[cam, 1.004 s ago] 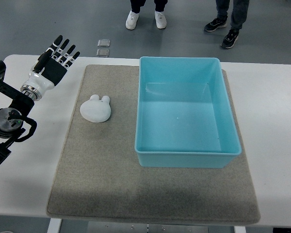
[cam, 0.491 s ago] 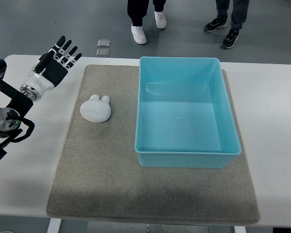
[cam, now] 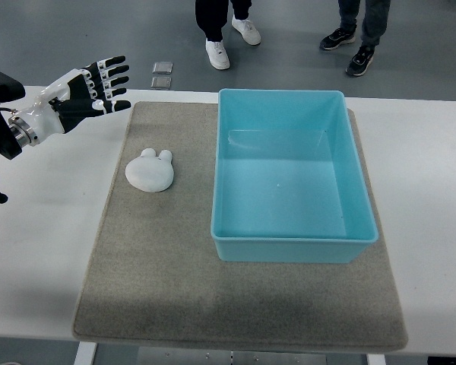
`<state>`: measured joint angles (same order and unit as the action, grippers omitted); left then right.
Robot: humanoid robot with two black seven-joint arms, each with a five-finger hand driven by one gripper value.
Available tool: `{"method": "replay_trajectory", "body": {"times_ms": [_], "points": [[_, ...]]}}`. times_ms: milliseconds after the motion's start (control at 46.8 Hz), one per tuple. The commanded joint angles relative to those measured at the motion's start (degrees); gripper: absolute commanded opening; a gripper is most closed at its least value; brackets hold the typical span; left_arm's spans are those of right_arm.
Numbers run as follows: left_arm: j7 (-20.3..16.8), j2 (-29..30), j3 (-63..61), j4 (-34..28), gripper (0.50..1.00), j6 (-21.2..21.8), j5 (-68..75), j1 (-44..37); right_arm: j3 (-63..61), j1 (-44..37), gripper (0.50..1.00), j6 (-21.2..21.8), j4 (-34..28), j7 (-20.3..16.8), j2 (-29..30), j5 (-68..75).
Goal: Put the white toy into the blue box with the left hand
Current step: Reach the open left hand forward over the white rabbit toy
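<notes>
The left hand (cam: 91,87) hovers over the far left corner of the white counter (cam: 433,190), fingers (cam: 114,77) spread flat and holding nothing. The white toy (cam: 150,169) lies on the grey mat (cam: 152,266), nearer than the hand and apart from it, left of the empty blue box (cam: 292,179). Two people's shoes (cam: 216,53) show on the floor beyond.

White toy (cam: 150,171), rounded w/ two small ears, lies flat on grey mat, just left of blue box (cam: 292,245), open-topped, rectangular, empty, not touching.
</notes>
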<state>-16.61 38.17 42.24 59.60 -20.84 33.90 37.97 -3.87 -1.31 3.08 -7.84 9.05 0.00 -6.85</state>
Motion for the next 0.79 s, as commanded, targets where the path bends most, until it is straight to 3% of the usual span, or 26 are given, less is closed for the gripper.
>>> {"method": "replay_trajectory", "body": {"times_ms": [0,171,769], "points": [[0.1,1.3,-0.1,4.5,0.975,2.6,4.4,-1.0,0.0,0.0,0.936,0.0,-0.1,0.0,0.0,0.0],[0.4,1.8,-2.3,7.2,0.975,6.5,10.8,-1.4,0.0,0.0,0.936,0.0,0.0,0.0,0.0,0.0],[0.3,2.5,-5.4,7.7,0.979,6.6,17.2,-1.1,0.0,0.0,0.936,0.0,0.0,0.0,0.0,0.0]]}}
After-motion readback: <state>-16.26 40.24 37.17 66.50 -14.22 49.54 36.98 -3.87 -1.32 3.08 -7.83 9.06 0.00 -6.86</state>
